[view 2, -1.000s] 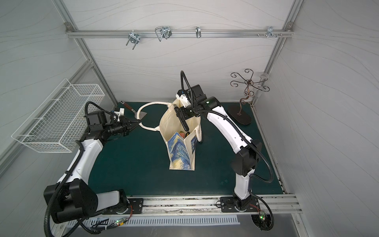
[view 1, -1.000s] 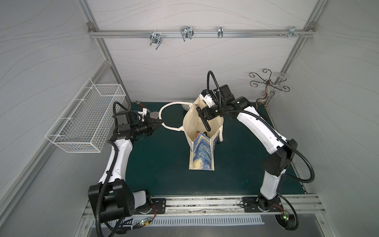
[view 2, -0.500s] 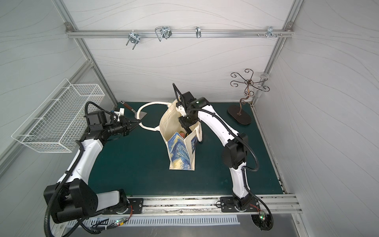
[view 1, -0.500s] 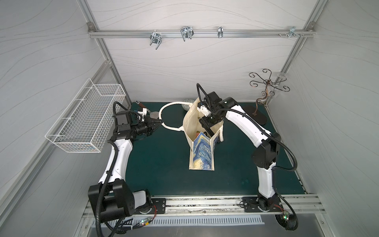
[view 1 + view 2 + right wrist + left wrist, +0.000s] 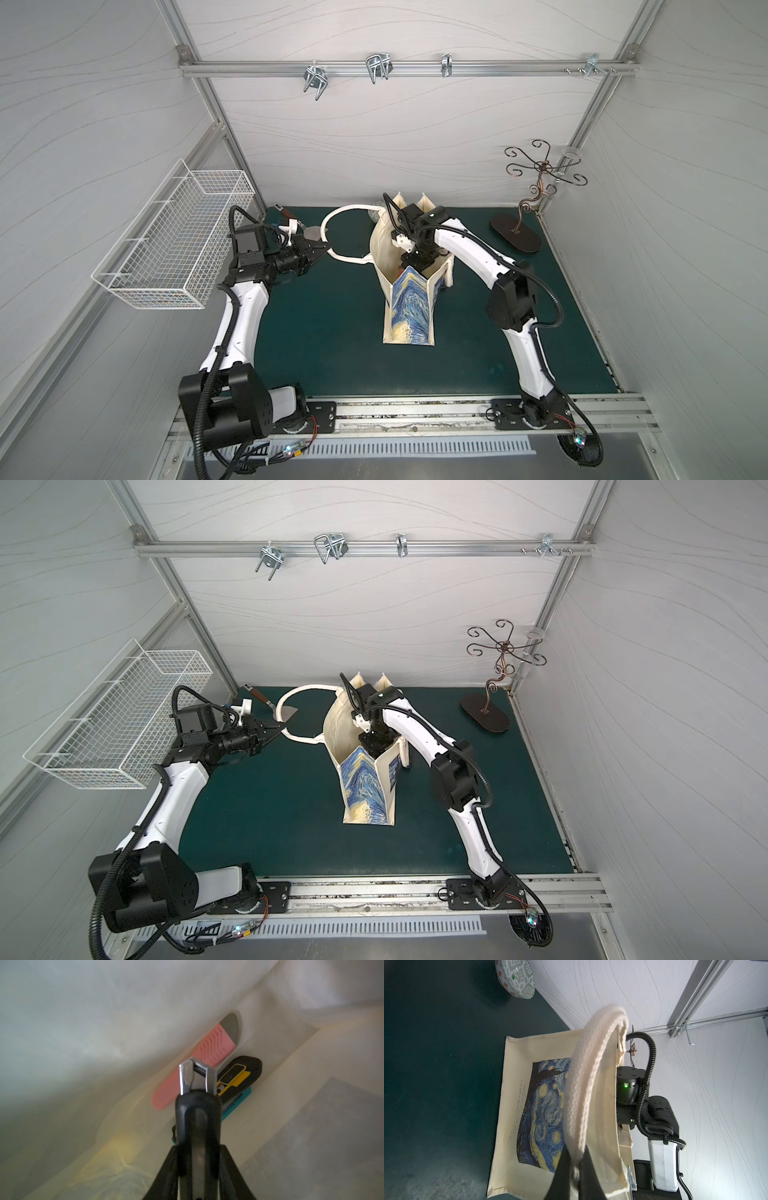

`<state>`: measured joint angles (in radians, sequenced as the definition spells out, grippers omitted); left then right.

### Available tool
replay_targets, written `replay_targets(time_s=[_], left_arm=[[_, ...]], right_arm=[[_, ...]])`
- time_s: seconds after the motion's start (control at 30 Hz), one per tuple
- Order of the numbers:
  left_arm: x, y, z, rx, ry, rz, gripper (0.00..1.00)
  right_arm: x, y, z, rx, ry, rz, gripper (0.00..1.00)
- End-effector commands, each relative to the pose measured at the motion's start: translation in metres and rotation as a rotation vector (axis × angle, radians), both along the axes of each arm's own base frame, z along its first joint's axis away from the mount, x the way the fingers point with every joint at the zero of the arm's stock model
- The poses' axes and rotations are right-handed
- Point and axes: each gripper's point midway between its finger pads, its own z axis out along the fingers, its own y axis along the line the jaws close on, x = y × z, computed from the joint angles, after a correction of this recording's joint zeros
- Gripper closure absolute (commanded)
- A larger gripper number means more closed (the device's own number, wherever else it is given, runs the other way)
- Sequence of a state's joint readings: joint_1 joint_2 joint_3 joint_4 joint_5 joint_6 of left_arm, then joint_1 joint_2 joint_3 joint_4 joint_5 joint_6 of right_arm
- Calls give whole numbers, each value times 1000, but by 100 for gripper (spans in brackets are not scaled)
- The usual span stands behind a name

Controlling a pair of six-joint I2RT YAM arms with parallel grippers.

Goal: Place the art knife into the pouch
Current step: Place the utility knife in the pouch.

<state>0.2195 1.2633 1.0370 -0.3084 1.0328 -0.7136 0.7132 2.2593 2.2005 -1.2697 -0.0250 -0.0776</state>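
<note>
A white wire basket [image 5: 174, 245] hangs on the left wall, just beside the left arm's wrist. The left gripper [image 5: 322, 252] reaches toward the middle, and its fingers are clamped tight on the pouch's rope handle [image 5: 585, 1076], which is drawn out sideways in a wide loop. Behind that gripper, near the back wall, a small trowel with a brown grip [image 5: 272, 704] lies on the dark green mat [image 5: 332, 332], its blade at the edge of the loop. A patterned bowl [image 5: 515, 978] sits further along the back wall, mostly hidden behind the bag in both top views. The pouch [image 5: 409, 307] stands upright in the middle of the mat with its mouth open, the night-sky print facing the front rail. The right gripper [image 5: 415, 266] is sunk into that mouth; its wrist and cable cover the opening, so the top views hide what it carries. The right wrist view shows its fingers closed on the art knife [image 5: 197, 1105], a dark-bodied cutter with a metal nose, held inside the pouch above its floor. Below the nose lie a pink-and-grey flat tool [image 5: 207, 1051], a yellow-and-black cutter [image 5: 239, 1076] and a teal piece [image 5: 241, 1101]; whether the knife touches them cannot be told. A curled wire stand [image 5: 528, 208] on a dark oval base occupies the far right corner, well apart from the bag.
</note>
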Motion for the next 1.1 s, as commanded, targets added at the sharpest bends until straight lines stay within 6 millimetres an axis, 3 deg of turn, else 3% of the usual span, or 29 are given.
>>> replay_targets(time_s=[0.0, 0.23, 0.53, 0.63, 0.7, 0.9, 1.07], left_arm=[[2, -4, 31, 4, -94, -33, 100], [1, -4, 31, 5, -96, -32, 100], [0, -4, 28, 10, -86, -32, 100], [-1, -4, 28, 14, -87, -30, 100], [-1, -4, 29, 14, -89, -31, 100], [0, -3, 28, 15, -82, -25, 100], [-2, -3, 29, 23, -85, -24, 100]], right_arm=[[-15, -13, -15, -91, 76, 37, 100], [-18, -16, -30, -88, 109, 19, 100], [-18, -19, -29, -89, 95, -2, 77], [-16, -21, -29, -92, 82, -7, 77], [-15, -23, -27, -102, 75, -17, 71], [-11, -23, -2, -62, 17, -24, 47], [-9, -23, 43, -5, -70, -33, 41]])
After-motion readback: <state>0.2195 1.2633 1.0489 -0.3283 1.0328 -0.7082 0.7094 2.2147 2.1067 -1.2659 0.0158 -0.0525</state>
